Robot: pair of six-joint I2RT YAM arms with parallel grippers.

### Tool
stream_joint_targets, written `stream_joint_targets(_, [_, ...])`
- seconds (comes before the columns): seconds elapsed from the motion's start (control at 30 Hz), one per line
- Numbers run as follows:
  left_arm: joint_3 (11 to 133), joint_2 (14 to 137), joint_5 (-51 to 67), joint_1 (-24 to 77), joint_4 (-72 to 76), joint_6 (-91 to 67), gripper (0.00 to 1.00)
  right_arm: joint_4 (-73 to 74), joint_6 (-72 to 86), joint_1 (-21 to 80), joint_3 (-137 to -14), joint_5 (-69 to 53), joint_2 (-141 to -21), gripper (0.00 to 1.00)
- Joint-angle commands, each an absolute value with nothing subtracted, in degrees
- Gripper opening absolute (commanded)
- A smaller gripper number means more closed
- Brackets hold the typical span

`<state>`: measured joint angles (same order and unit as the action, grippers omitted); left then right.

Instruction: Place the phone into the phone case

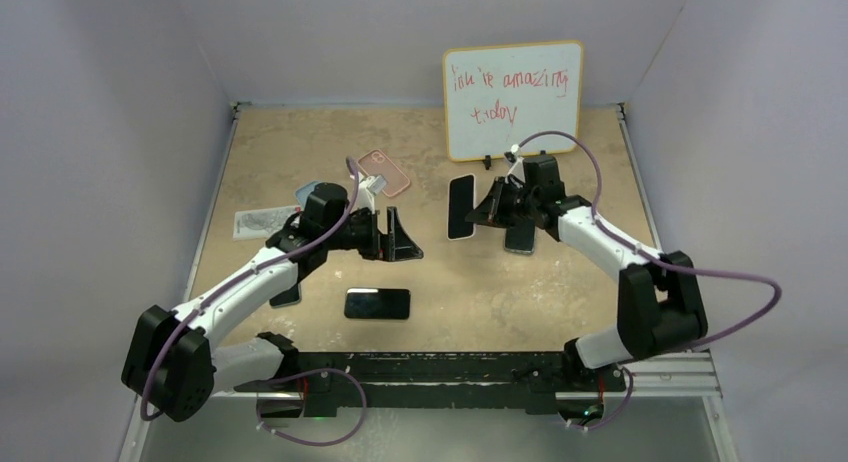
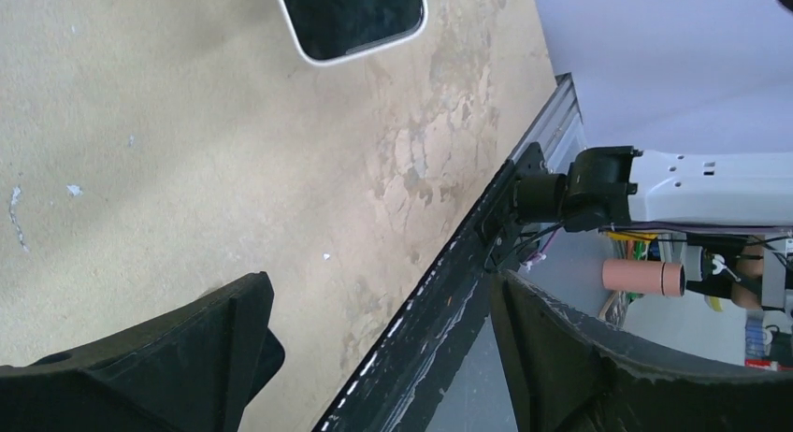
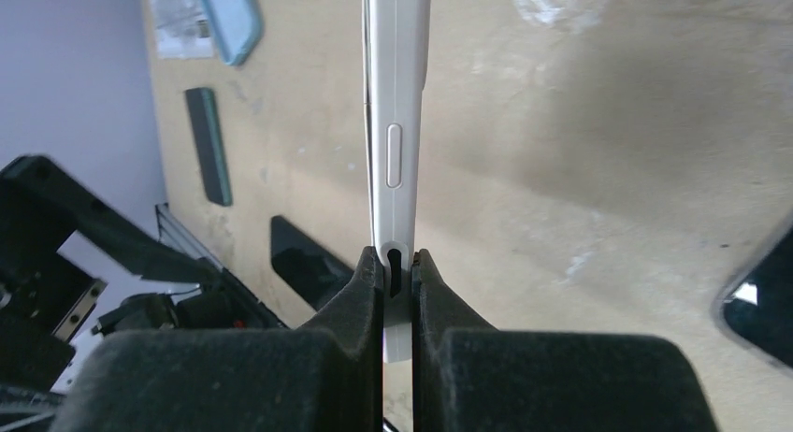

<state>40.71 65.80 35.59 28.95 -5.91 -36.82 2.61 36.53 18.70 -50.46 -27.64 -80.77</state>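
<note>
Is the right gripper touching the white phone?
Touching. The right wrist view shows the right gripper clamped on the white phone, pressed against both its faces with no gap.

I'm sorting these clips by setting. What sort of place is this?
Likely a robotics lab cell: plain walls box in a worn tabletop, a left arm and a right arm stand on a metal rail, and a handwritten whiteboard stands at the back.
</note>
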Motion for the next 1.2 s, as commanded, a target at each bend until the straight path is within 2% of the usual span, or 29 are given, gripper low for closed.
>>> stream_joint_targets(0.0, [41.18, 67.33, 37.61, 28.92, -7.70, -34.51, 0.89, 4.77, 31.76, 16.21, -55.07, -32.35, -85.35, 0.00])
stream_joint_targets(0.37, [41.72, 69.07, 32.40, 28.89, -13.82, -36.54, 0.88, 8.55, 28.41, 13.60, -57.21, -27.34, -96.33, 0.01])
stream_joint_targets(0.63, [39.00, 67.24, 30.50, 28.92, -14.29, -37.77, 0.88, 12.71, 26.87, 13.39, -59.27, -19.97, -97.61, 0.32])
stream_joint_targets(0.8, [38.93, 67.02, 30.41, 28.92, -14.50, -37.36, 0.88, 13.91, 26.61, 13.37, -60.60, -19.40, -96.31, 0.40])
stream_joint_targets(1.07, [42.23, 66.60, 29.40, 28.91, -16.78, -36.12, 0.88, 14.89, 27.50, 13.39, -59.59, -20.97, -91.24, 0.60])
stream_joint_targets(1.17, [45.16, 67.00, 24.58, 28.92, -20.52, -33.10, 0.87, 13.93, 28.56, 13.38, -58.49, -21.98, -88.76, 0.74])
